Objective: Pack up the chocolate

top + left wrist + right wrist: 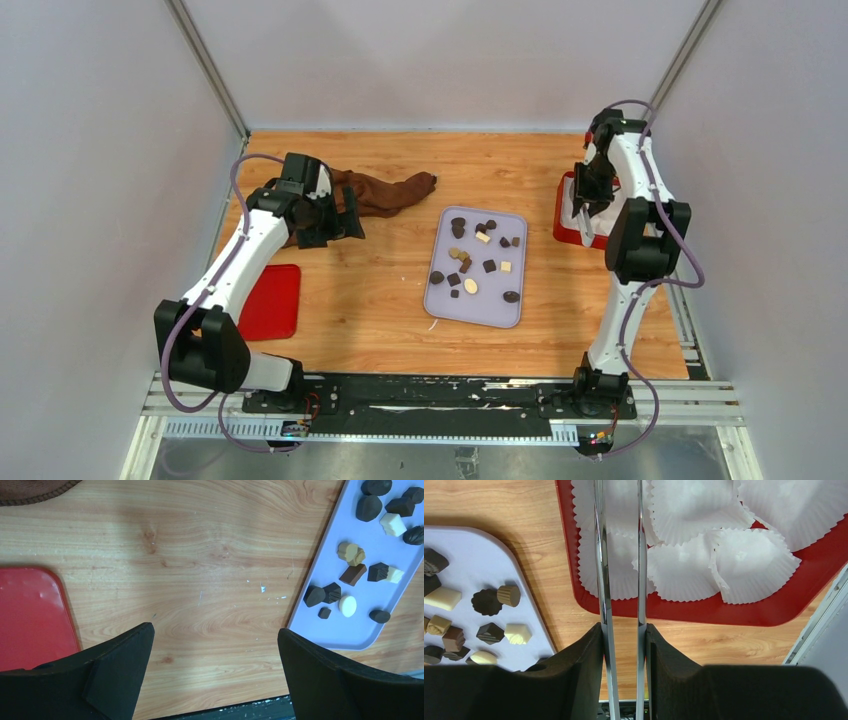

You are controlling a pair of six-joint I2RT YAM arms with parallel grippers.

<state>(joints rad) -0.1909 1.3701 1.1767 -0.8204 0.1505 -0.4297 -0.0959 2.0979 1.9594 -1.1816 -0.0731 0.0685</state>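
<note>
Well, chocolate (489, 266) sits as loose pieces on the lavender tray (490, 310) mid-table. No common heading, but the scatter runs along the tray's long axis, near to far. Shapes are hard to make out from overhead. Right gripper (624, 630) is clamped on metal tongs (600, 555) over the red tray (734, 615) of paper cups (684, 570); tong tips are cut off at the wrist view's top edge. Left gripper (215, 630) is spread wide, empty, above the table (200, 555).

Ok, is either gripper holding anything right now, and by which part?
The right gripper clamps metal tongs across both blades, partway along their length; the left gripper is open and empty.
</note>
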